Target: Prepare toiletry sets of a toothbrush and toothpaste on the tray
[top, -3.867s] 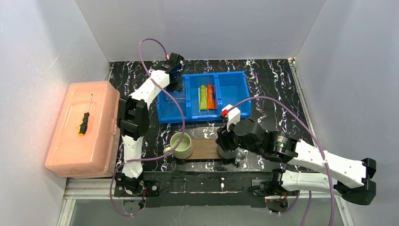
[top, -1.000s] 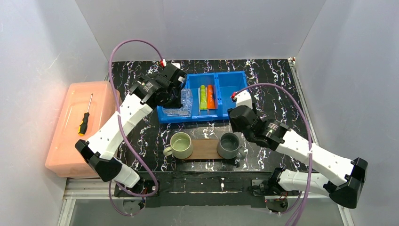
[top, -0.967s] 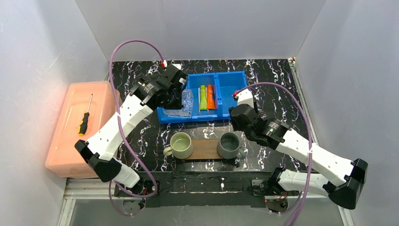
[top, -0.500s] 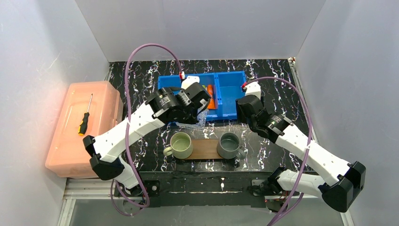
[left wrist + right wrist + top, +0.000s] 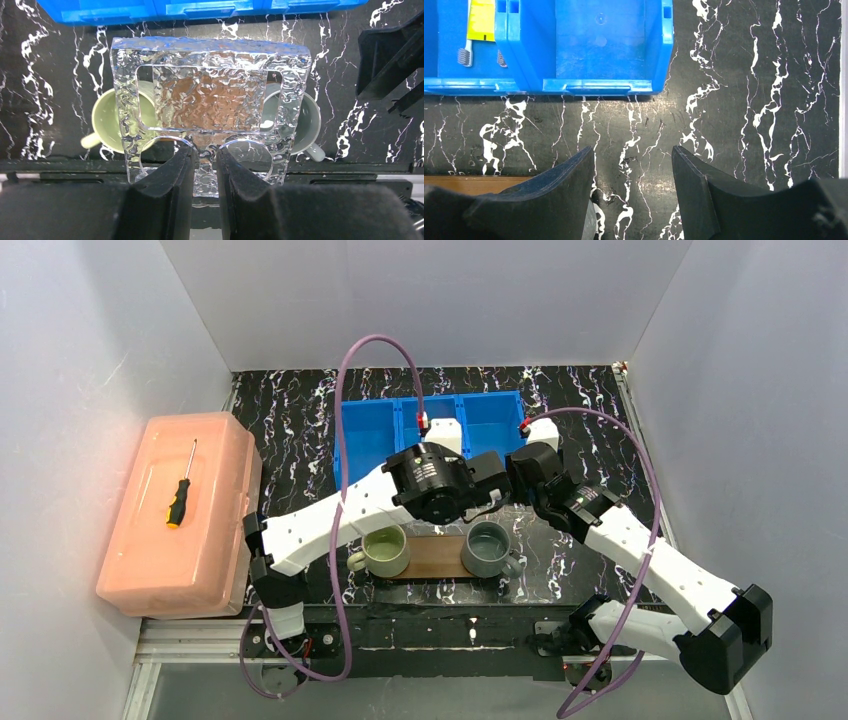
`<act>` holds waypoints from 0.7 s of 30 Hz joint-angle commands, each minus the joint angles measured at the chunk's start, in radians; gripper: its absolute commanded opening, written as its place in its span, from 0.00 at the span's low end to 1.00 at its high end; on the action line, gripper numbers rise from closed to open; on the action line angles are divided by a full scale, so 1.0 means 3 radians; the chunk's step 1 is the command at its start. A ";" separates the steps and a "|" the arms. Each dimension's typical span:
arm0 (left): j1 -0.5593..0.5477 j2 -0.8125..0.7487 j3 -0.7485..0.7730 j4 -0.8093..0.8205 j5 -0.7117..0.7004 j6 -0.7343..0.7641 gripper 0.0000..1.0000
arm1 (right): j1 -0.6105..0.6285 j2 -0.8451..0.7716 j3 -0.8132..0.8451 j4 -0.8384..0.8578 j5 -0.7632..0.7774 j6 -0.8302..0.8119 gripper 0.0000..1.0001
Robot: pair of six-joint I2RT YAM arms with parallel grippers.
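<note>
The left gripper [image 5: 204, 156] is closed down to a narrow slit on the near rim of the clear holder [image 5: 210, 90], which hangs above the tray [image 5: 436, 558], over the bare stretch between the green mug [image 5: 106, 122] and the grey mug [image 5: 306, 125]. The pinch takes one edge only, so the slick plastic could pivot or slide out on a quick descent; the gap on the tray looks tight, so a small offset could nudge a mug or leave the holder propped on a rim. The right gripper [image 5: 631, 150], spread wide and holding nothing, hovers over the surface [image 5: 749, 100] just beyond the tray's right end, close beside the left wrist, and the two could clash if both move at once. The toothbrushes [image 5: 463, 55] and the yellow-green tube [image 5: 481, 20] lie in the blue bin [image 5: 599, 50] beyond the tray; the orange tube is hidden; none is on the tray yet.
</note>
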 commanded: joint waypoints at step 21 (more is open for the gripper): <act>-0.0213 -0.0352 -0.0886 -0.0128 0.0156 -0.0699 0.00 | -0.0064 -0.0083 -0.0147 0.0186 -0.0137 0.0045 0.66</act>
